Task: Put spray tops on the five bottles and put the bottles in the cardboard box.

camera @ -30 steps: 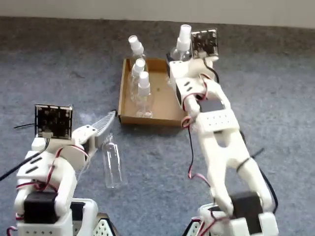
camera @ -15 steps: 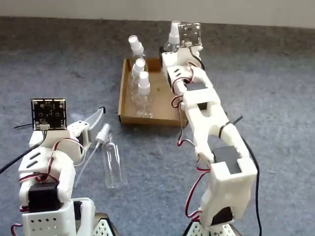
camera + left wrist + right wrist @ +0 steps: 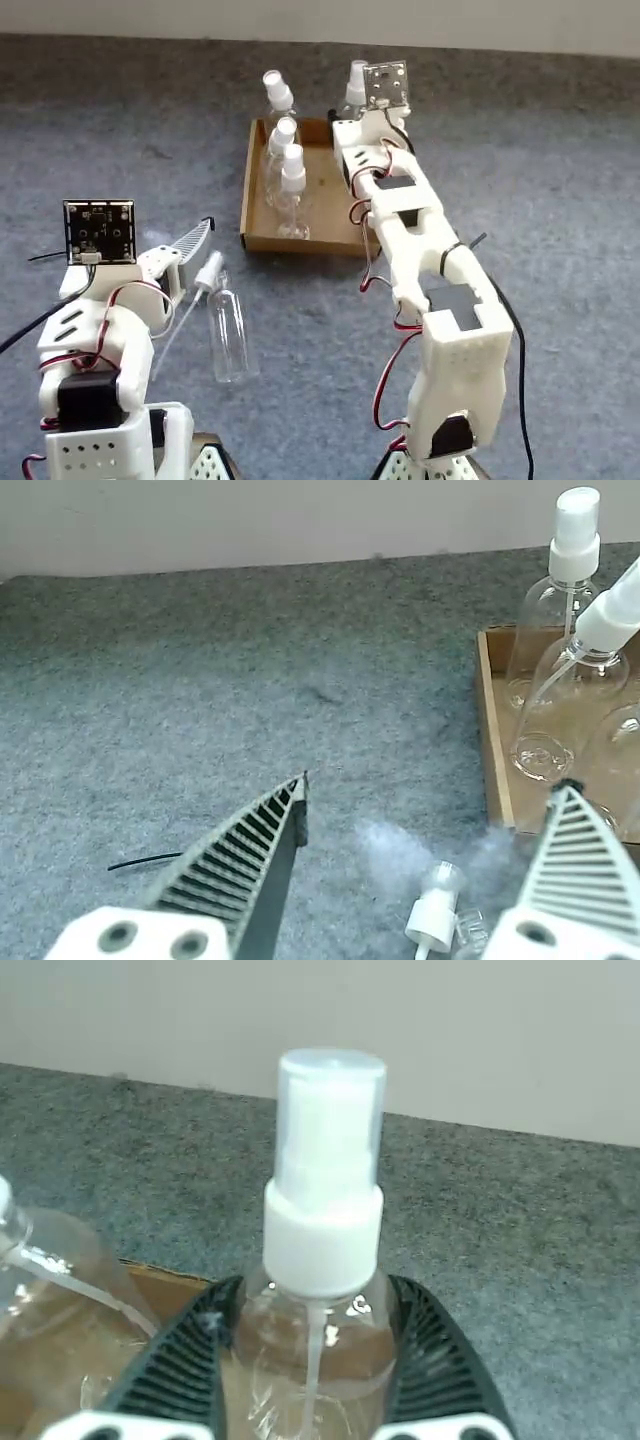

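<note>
Within the last second the right arm has been stretched out straighter. The upright bottle (image 3: 356, 85), grasped in the right hand (image 3: 315, 1295) with its spray top on, has been carried a little toward the far right corner of the cardboard box (image 3: 300, 243). It is now set inside. The left hand (image 3: 435, 783) has been moved a little to the left and is released, with its fingers spread wide. By this a loose spray top (image 3: 208, 270) is uncovered at the neck of the lying bottle (image 3: 228, 335). Its thin tube seems to lie outside, so this last bottle is judged still uncapped.
</note>
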`<state>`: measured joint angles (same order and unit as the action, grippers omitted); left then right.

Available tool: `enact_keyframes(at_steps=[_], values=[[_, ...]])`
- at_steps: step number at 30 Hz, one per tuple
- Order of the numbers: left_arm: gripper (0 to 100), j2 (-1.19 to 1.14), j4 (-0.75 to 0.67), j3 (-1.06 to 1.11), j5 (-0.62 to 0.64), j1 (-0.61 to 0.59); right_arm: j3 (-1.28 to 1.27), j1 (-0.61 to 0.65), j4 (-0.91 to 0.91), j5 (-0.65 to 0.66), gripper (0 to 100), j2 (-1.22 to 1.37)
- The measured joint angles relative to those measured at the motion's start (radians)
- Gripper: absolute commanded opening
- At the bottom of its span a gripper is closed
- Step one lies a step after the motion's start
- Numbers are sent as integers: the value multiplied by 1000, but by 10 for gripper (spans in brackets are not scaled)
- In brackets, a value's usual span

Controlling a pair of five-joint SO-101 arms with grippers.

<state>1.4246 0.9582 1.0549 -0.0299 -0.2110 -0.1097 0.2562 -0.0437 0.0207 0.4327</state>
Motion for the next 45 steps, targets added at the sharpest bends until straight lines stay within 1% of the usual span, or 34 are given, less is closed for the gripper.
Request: enact_keyframes(at_steps=[5, 11, 24, 27, 32, 45], values=[[336, 0, 0, 0, 0, 0, 2, 0, -2, 0, 19, 8], [336, 0, 0, 0, 0, 0, 2, 0, -2, 6, 146, 8], [336, 0, 0, 0, 0, 0, 2, 0, -2, 6, 267, 8], [336, 0, -2, 0, 0, 0, 2, 0, 3, 6, 275, 9], [336, 0, -2, 0, 0, 0, 12, 0, 69, 6, 275, 9], [336, 0, -2, 0, 0, 0, 23, 0, 75, 6, 275, -40]])
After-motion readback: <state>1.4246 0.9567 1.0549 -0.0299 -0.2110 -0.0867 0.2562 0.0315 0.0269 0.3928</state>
